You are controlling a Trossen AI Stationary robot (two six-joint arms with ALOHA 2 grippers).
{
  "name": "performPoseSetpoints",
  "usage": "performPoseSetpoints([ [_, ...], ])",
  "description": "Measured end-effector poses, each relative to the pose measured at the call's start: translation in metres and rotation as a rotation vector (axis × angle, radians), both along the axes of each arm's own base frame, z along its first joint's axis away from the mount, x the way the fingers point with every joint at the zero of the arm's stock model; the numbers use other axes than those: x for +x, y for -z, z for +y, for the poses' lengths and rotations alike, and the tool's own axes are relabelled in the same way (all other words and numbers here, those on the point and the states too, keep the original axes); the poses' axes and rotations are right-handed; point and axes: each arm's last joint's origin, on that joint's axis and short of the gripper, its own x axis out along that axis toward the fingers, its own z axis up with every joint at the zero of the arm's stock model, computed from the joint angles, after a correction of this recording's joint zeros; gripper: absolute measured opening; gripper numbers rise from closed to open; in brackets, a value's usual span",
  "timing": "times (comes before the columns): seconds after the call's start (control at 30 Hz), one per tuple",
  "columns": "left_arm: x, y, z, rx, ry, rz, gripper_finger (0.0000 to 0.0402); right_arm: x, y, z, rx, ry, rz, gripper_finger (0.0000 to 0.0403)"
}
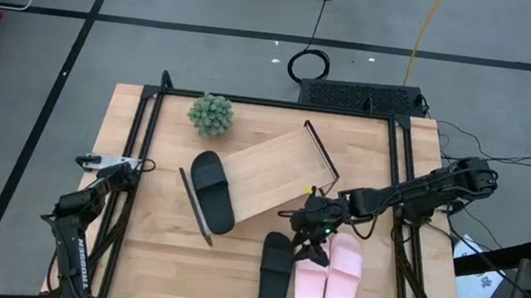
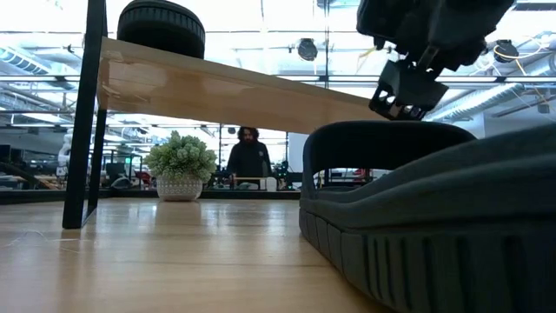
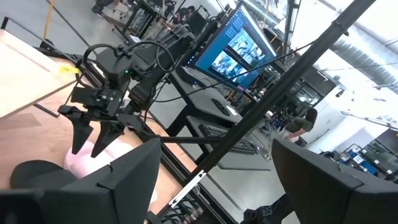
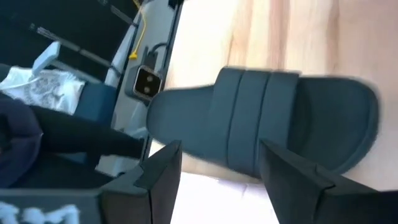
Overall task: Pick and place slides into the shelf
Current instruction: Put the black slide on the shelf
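While the left gripper waits with its fingers spread at the table's left edge, the high view shows the shelf lying slantwise across the middle of the table; one black slide rests on its left end, beside a small potted plant; the right gripper hangs over the near side, its fingers parted and holding nothing, just above the second black slide and the pink pair, which lie side by side on the tabletop.

From table height, that black slide fills the right foreground; the right gripper's fingers hang just above its strap; the shelf board slopes overhead, and a person sits far behind.

Past the left wrist's own spread fingers, the right gripper stands over a pink slide.

Right wrist view: the black slide lies beyond the parted fingers, ungripped.
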Motion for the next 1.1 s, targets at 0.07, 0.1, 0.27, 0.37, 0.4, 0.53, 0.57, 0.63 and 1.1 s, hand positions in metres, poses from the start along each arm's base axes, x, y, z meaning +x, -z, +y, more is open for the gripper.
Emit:
performPoseSetpoints([
  [0.07,0.000,0.000,0.000,0.008,0.000,0.003,0.0310,0.000,0.000,0.000,-0.002,0.015,-0.002,0.0200],
  [0.1,0.000,0.000,0.000,0.009,0.000,0.004,0.0310,0.000,0.000,0.000,-0.005,0.027,0.002,0.0200],
  [0.27,0.000,0.000,0.000,0.013,0.000,0.006,0.0310,0.001,0.002,0.010,-0.001,0.034,-0.003,0.0200],
  [0.37,0.000,0.000,0.000,0.022,0.000,0.010,0.0310,0.004,0.007,0.016,-0.009,0.039,-0.013,0.0199],
  [0.4,0.000,0.000,0.000,0.024,0.000,0.011,0.0310,0.005,0.010,0.017,-0.010,0.038,-0.010,0.0199],
  [0.53,0.000,0.000,0.000,0.029,0.000,0.013,0.0310,0.009,0.018,0.017,-0.024,0.051,0.001,0.0199],
  [0.57,0.000,0.000,0.000,0.029,0.000,0.013,0.0310,0.010,0.020,0.016,-0.030,0.059,0.002,0.0199],
  [0.63,0.000,0.000,0.000,0.026,0.000,0.012,0.0310,0.013,0.024,0.015,-0.026,0.058,0.005,0.0199],
  [1.1,-0.002,-0.001,-0.001,0.008,0.004,0.004,0.0310,0.019,0.039,0.017,0.012,0.011,0.031,0.0199],
])
